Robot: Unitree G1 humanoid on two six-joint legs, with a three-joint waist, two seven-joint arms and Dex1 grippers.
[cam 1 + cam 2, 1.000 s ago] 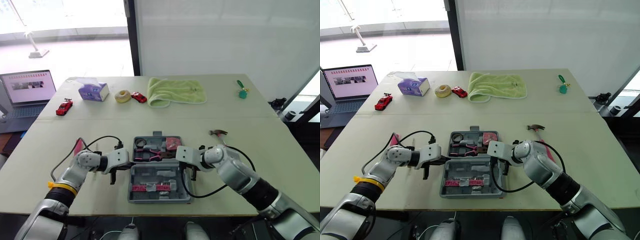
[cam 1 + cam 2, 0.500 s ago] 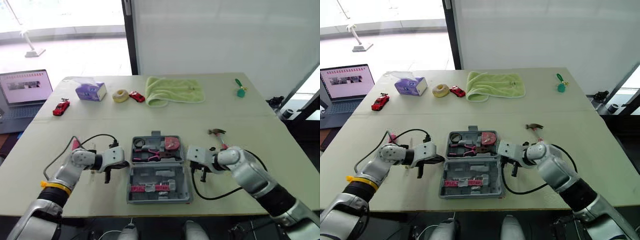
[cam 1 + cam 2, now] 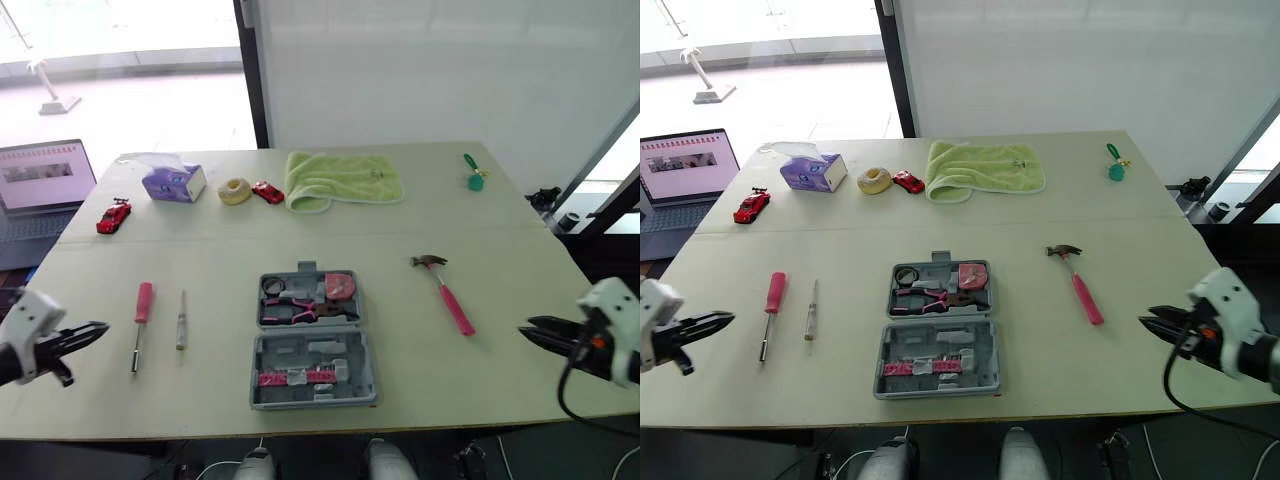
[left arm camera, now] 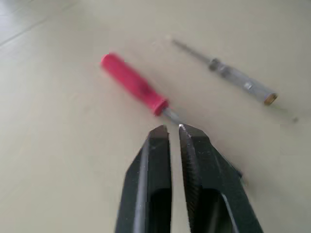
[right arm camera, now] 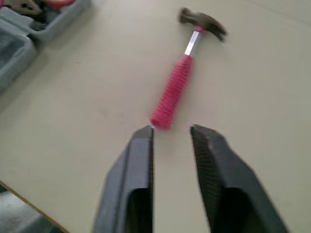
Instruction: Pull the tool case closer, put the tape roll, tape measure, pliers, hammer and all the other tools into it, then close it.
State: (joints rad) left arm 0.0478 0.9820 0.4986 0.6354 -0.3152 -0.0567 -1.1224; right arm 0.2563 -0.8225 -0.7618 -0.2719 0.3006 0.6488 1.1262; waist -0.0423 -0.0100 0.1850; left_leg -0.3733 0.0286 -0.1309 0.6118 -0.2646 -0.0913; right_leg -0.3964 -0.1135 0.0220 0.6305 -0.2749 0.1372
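One hammer (image 3: 444, 289) ahead of right gripper (image 5: 171, 128) — tool case (image 3: 310, 346) open.

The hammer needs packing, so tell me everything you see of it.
The hammer has a dark claw head, a bare metal neck and a ribbed pink grip. It lies flat on the pale table, right of the open grey tool case and apart from it, head pointing away from the robot. Nothing else touches it.
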